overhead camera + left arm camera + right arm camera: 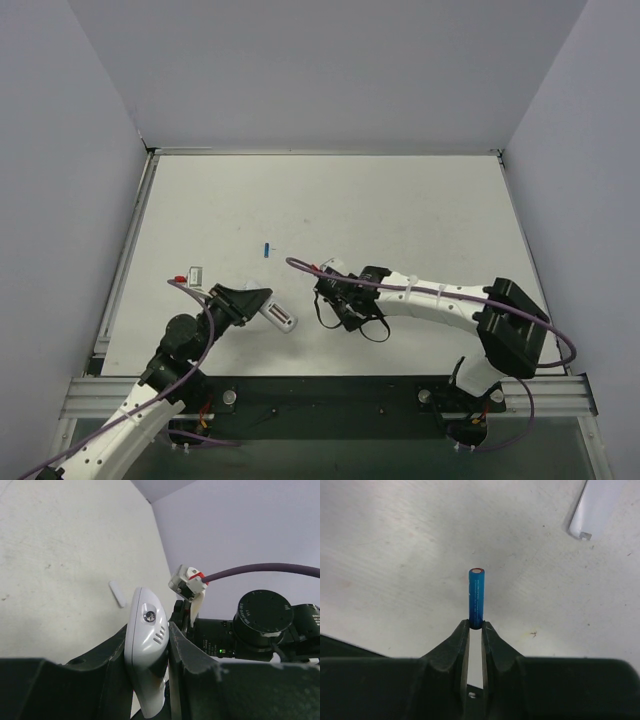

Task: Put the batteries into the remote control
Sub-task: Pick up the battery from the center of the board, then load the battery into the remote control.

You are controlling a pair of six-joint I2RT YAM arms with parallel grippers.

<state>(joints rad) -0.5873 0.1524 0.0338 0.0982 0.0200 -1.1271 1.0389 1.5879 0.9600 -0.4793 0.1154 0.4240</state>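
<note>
My left gripper is shut on the white remote control, which stands on edge between the jaws with its rounded end pointing away. In the top view the left gripper holds the remote well above the table's front left. My right gripper is shut on the base of one blue battery, which sticks out forward above the table. In the top view the right gripper is just right of the remote. The second blue battery lies loose on the table beyond them.
A small white plastic strip, perhaps the battery cover, lies on the table beside the right gripper; it also shows in the left wrist view. The right arm's wrist and purple cable are close to the left gripper.
</note>
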